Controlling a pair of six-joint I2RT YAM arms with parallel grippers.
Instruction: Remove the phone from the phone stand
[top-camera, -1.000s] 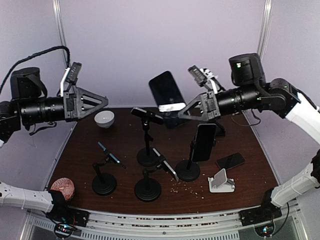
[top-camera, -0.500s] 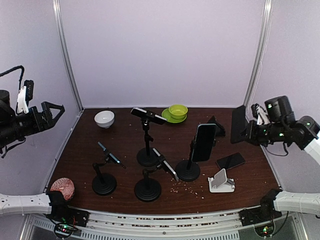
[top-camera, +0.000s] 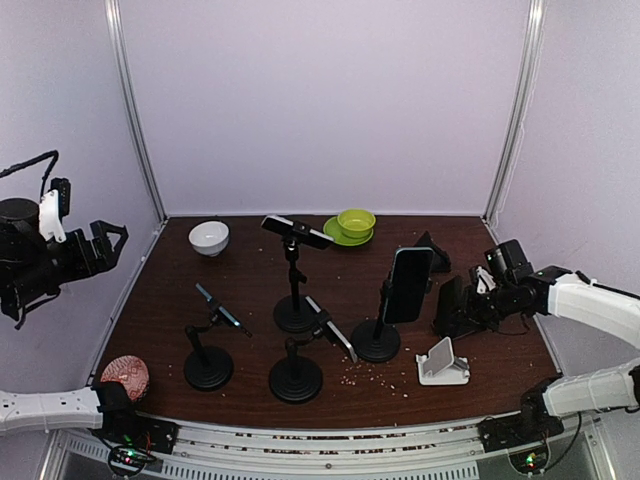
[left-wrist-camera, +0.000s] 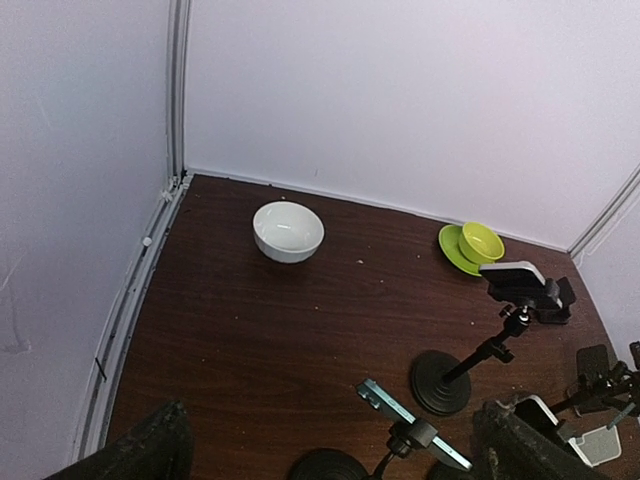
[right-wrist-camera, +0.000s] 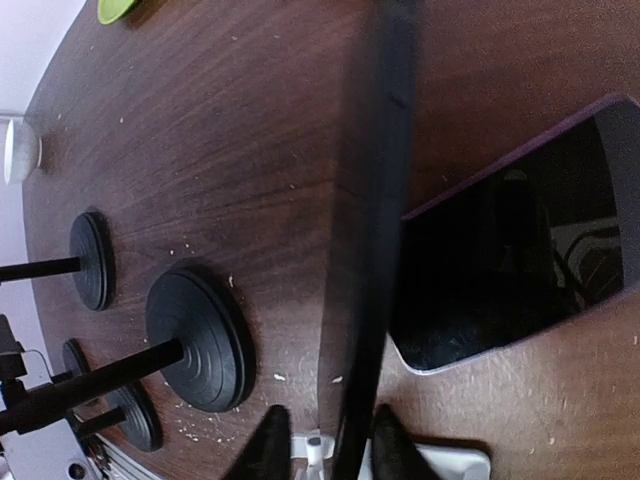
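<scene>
The phone (right-wrist-camera: 510, 250), black with a pinkish edge, lies flat on the table beside the phone stand (top-camera: 443, 362), whose white wedge holds nothing. The top view hides that phone behind my right gripper (top-camera: 452, 308). A second, larger dark phone (right-wrist-camera: 375, 200) stands on edge between the right fingers (right-wrist-camera: 268, 445), with a gap on one side of it. The stand's white plastic (right-wrist-camera: 440, 465) shows just below those fingers. Far to the left, my left gripper (top-camera: 112, 245) hangs open above the table's edge, holding nothing.
Several black pole holders (top-camera: 298, 318) with round bases stand mid-table, one carrying an upright phone (top-camera: 410, 283). A white bowl (top-camera: 209, 237) and a green bowl on a plate (top-camera: 355, 222) sit at the back. A red patterned ball (top-camera: 125, 375) lies front left. Crumbs dot the front.
My right arm has come down from the right side to the table by the stand, carrying the larger phone, and its jaws have parted. The left gripper opened and drew back left.
</scene>
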